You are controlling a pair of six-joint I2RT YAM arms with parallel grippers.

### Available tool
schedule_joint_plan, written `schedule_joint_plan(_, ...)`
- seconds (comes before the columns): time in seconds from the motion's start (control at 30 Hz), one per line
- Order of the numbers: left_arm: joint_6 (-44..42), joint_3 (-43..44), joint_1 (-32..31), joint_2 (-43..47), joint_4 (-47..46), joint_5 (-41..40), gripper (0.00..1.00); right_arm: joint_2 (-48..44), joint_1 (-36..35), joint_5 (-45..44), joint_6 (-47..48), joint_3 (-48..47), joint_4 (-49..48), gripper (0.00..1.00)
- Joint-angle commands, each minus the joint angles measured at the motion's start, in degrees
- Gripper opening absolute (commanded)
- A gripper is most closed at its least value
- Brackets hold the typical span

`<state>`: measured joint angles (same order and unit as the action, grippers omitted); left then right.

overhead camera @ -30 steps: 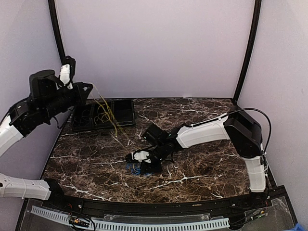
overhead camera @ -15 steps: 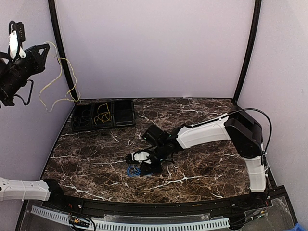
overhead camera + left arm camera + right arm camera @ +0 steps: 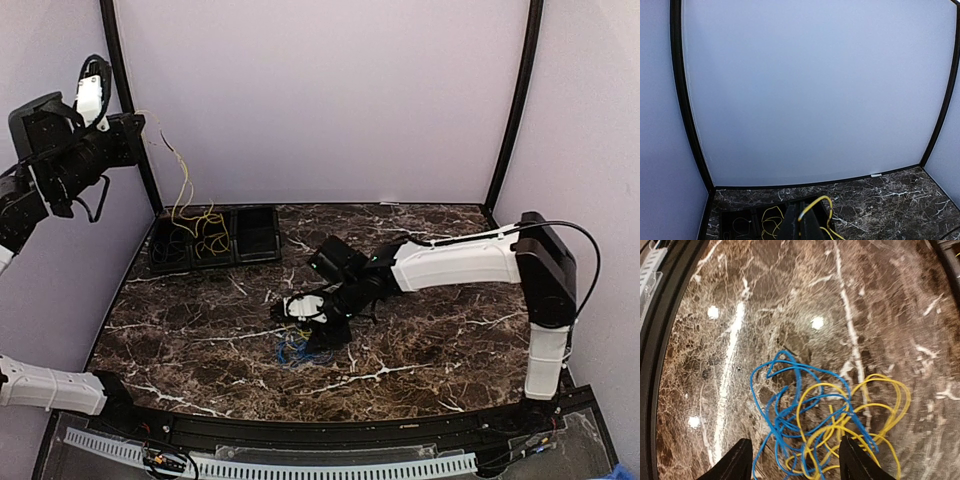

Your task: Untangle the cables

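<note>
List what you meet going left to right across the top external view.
From the left: left gripper holding the yellow cable → black tray → blue cable → right arm's upright link.

The left gripper [image 3: 801, 226] rises from the bottom edge with its dark fingers [image 3: 790, 224] pressed together on the yellow cable [image 3: 816, 198], which arches out above the tips and drops to their right. Behind and below it, a black tray [image 3: 730, 219] sits on the marble table [image 3: 890, 195] at the left corner, with more yellow loops lying in its compartments. A pale wall [image 3: 810, 90] fills the rest, bounded by black posts [image 3: 687, 100] at both sides.
</note>
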<state>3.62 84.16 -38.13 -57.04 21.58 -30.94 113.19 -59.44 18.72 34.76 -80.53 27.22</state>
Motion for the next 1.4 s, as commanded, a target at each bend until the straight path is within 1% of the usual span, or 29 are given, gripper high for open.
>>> schedule_joint_plan(0.0, 0.5, -1.0, 0.2, -1.6, 0.7, -2.6, 0.00, -7.5, 2.7, -0.1, 0.1, -1.8, 1.3, 0.62)
schedule_joint_plan(0.13, 0.6, -1.3, 0.3, -3.8, 0.6, -3.2, 0.00, -10.9, 6.7, 1.8, -0.5, -1.0, 1.6, 0.65)
schedule_joint_plan(0.27, 0.8, -1.2, 0.5, -6.3, 1.6, -3.7, 0.00, -14.0, 11.8, 4.1, -2.4, 2.1, 1.0, 0.65)
schedule_joint_plan(0.37, 0.9, -1.2, 1.4, -8.0, 2.1, -2.8, 0.00, -18.2, 16.1, 6.9, -3.5, 6.0, -0.5, 0.65)
schedule_joint_plan(0.43, 1.3, -1.2, 2.9, -9.2, 2.4, -0.3, 0.00, -21.4, 18.8, 8.4, -3.7, 9.7, -1.6, 0.65)
schedule_joint_plan(0.57, 3.2, -1.2, 8.0, -11.0, 2.5, 5.5, 0.00, -27.0, 23.2, 10.2, -3.7, 14.9, -2.3, 0.66)
schedule_joint_plan(0.6, 3.5, -1.2, 9.4, -11.6, 2.2, 6.2, 0.00, -28.4, 24.1, 10.7, -3.9, 16.2, -2.5, 0.66)
schedule_joint_plan(0.7, 3.5, -0.8, 11.1, -12.9, 1.6, 7.7, 0.00, -33.3, 27.8, 12.6, -5.0, 20.9, -4.7, 0.66)
schedule_joint_plan(0.73, 3.2, -0.4, 11.6, -13.7, 1.5, 7.8, 0.00, -34.8, 29.6, 13.5, -6.5, 22.9, -6.3, 0.66)
schedule_joint_plan(0.9, 2.5, 1.4, 14.1, -17.2, 1.9, 7.9, 0.00, -41.0, 42.1, 24.8, -12.7, 32.4, -15.1, 0.67)
schedule_joint_plan(1.0, 2.8, 1.4, 16.0, -18.6, 1.1, 9.6, 0.00, -43.7, 44.5, 24.1, -12.0, 36.1, -17.7, 0.69)
schedule_joint_plan(1.17, 3.9, 1.8, 19.1, -21.9, -1.1, 12.8, 0.00, -44.6, 45.2, 23.1, -10.9, 36.2, -17.8, 0.69)
schedule_joint_plan(1.37, 4.0, 2.3, 21.9, -26.2, -3.7, 13.3, 0.00, -44.9, 45.3, 22.9, -9.2, 37.5, -18.3, 0.69)
